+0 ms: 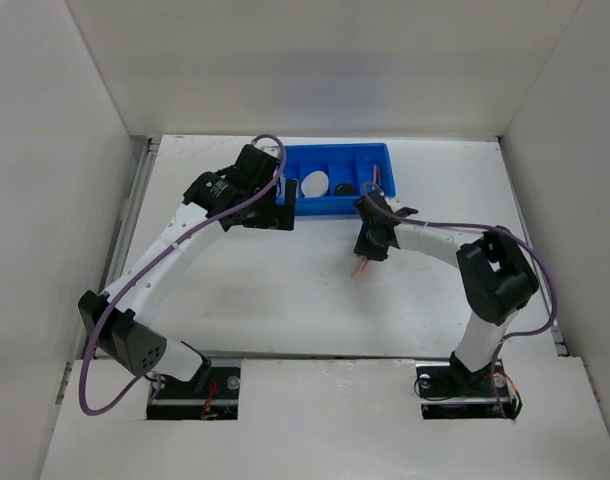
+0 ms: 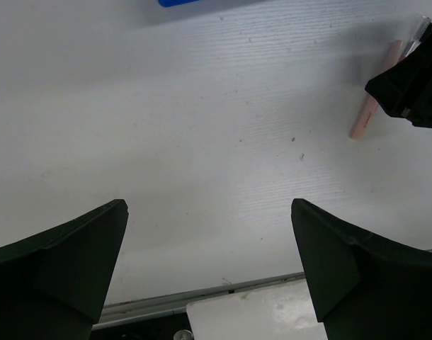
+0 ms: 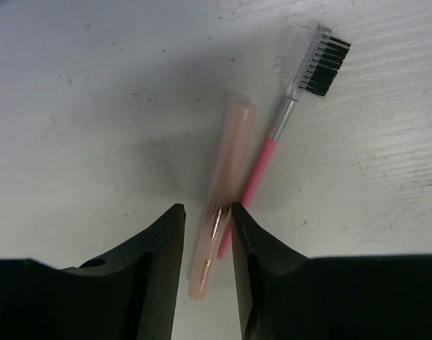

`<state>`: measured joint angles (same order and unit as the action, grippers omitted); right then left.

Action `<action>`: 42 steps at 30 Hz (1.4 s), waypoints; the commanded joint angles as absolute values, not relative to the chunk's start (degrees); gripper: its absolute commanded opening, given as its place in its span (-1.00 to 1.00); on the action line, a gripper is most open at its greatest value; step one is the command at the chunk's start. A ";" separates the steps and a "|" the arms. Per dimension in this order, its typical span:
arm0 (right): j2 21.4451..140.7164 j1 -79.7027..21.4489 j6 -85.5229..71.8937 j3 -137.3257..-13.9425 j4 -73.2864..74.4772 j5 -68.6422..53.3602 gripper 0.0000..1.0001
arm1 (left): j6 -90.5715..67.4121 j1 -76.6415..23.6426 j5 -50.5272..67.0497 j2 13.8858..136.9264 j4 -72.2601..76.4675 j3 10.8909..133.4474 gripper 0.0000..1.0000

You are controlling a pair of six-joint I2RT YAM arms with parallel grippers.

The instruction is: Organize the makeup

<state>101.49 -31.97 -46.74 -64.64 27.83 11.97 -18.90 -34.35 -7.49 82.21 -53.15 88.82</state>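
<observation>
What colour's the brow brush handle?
Pink; the brush handle shows best in the right wrist view.

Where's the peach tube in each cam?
Top external: peach tube just right of centre, below the right gripper.
Left wrist: upper right, middle partly hidden behind that gripper.
Right wrist: centre, between the gripper's fingers.
Shared landmark: the right gripper, over the tube in every view.
</observation>
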 commanded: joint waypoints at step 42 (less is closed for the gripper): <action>131.48 -21.62 -26.28 -131.75 42.80 30.94 0.10 | -17.31 -34.10 -11.07 79.63 -54.23 90.00 1.00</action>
<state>133.08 -21.10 -27.68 -126.26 41.63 31.03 -18.04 -34.35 -10.09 82.19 -53.47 88.84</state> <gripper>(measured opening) 0.469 0.997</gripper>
